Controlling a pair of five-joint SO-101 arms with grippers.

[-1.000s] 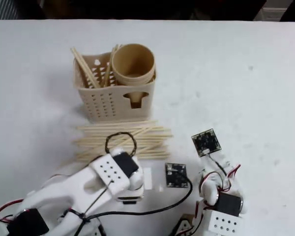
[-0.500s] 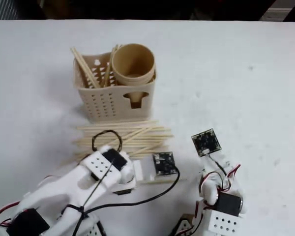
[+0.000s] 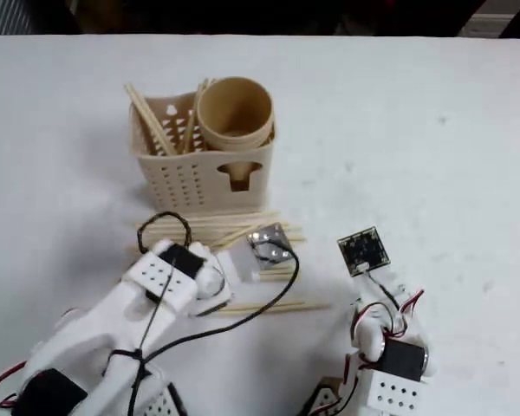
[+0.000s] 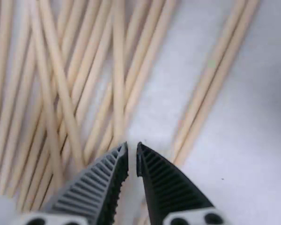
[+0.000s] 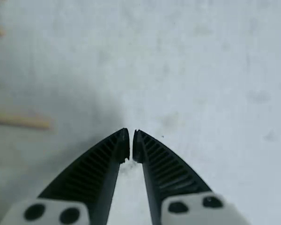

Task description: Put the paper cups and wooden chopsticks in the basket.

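Note:
A beige perforated basket [image 3: 199, 178] stands left of centre toward the back of the table. It holds a tan paper cup [image 3: 234, 113] and several wooden chopsticks [image 3: 150, 120] leaning in it. A loose pile of chopsticks [image 3: 210, 227] lies just in front of the basket. One pair of chopsticks [image 3: 269, 306] lies apart, nearer the front. My left gripper [image 4: 132, 149] is shut, tips down on the pile of chopsticks [image 4: 61, 84], with the stray pair [image 4: 210, 79] beside it. My right gripper [image 5: 131, 133] is shut over bare table at the front right.
The white left arm [image 3: 147, 295] stretches from the front left corner over the pile, its wrist camera board [image 3: 269, 245] above the sticks. The right arm [image 3: 386, 355] sits folded at the front right. One chopstick end [image 5: 18, 121] lies near it.
The left arm has moved away from the front edge toward the basket, over the chopstick pile. A pair of chopsticks it was covering now lies exposed. The right arm has not moved.

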